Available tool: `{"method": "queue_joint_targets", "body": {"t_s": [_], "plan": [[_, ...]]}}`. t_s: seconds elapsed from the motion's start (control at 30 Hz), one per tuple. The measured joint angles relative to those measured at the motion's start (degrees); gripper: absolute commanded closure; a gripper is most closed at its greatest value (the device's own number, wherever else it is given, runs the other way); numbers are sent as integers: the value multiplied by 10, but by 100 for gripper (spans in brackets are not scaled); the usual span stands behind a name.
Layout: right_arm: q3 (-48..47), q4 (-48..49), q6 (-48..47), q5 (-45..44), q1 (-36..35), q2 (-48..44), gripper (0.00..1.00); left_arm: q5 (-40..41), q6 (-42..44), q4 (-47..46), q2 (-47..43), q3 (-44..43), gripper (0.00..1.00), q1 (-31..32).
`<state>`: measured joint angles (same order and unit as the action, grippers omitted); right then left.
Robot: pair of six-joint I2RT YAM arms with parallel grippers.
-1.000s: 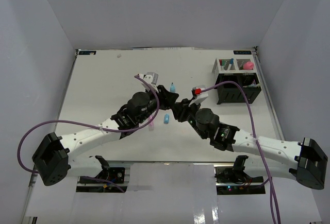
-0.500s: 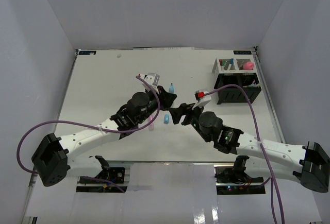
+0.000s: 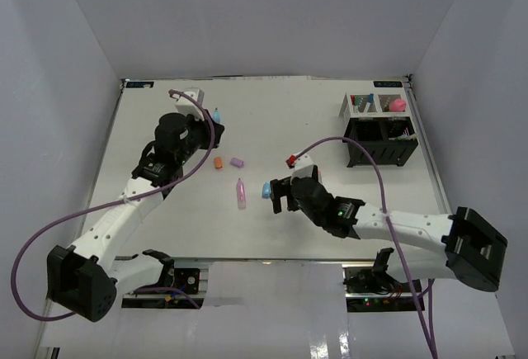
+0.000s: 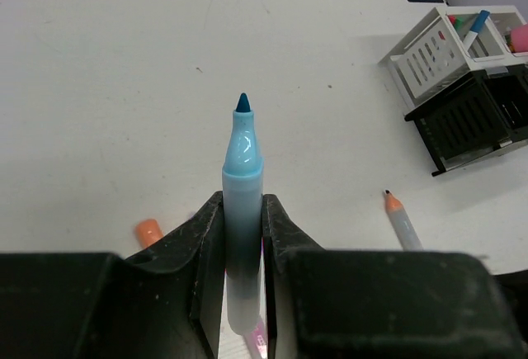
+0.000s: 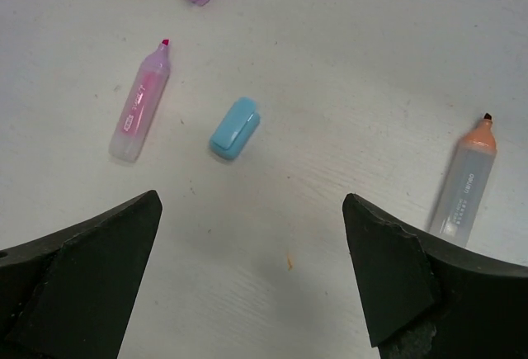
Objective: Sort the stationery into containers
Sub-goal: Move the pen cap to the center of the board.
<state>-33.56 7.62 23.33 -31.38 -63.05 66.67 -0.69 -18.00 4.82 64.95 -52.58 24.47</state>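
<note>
Left gripper (image 4: 242, 219) clamps the uncapped blue marker (image 4: 242, 148). Right gripper (image 5: 252, 210) hangs wide open over the blue cap (image 5: 234, 128); next, likely: descend, grip cap, recap marker.

No legible txt. Small print on pink marker (image 5: 140, 103) & orange marker (image 5: 466, 181): too blurry.

White arms (image 3: 114, 225), black joints (image 3: 172, 128), purple cables (image 3: 66, 217)

table (image 3: 313, 120): white, flat
centre: uncapped pink marker (image 5: 141, 103) lay near blue cap (image 5: 234, 128)
farther back: orange cap (image 3: 218, 162), purple cap (image 3: 238, 162), apart
right of centre: uncapped orange marker (image 5: 466, 181)
far right corner: black organizer (image 3: 381, 151), seemingly touching white mesh compartments (image 3: 363, 105)
</note>
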Motion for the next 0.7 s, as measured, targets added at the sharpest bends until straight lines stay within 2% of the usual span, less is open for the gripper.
{"method": "queue_joint_targets", "body": {"t_s": [0.2,0.33,0.7], "plan": [[-105,-32,-14,19,1,149,7,-30,25,-5,-70,54,92,-28],[-169,-41,-15,22,1,228,9,-43,34,5,-67,81,89,-37],[-190,-52,-8,17,20,331,12,-55,49,7,-72,85,89,-38]]}}
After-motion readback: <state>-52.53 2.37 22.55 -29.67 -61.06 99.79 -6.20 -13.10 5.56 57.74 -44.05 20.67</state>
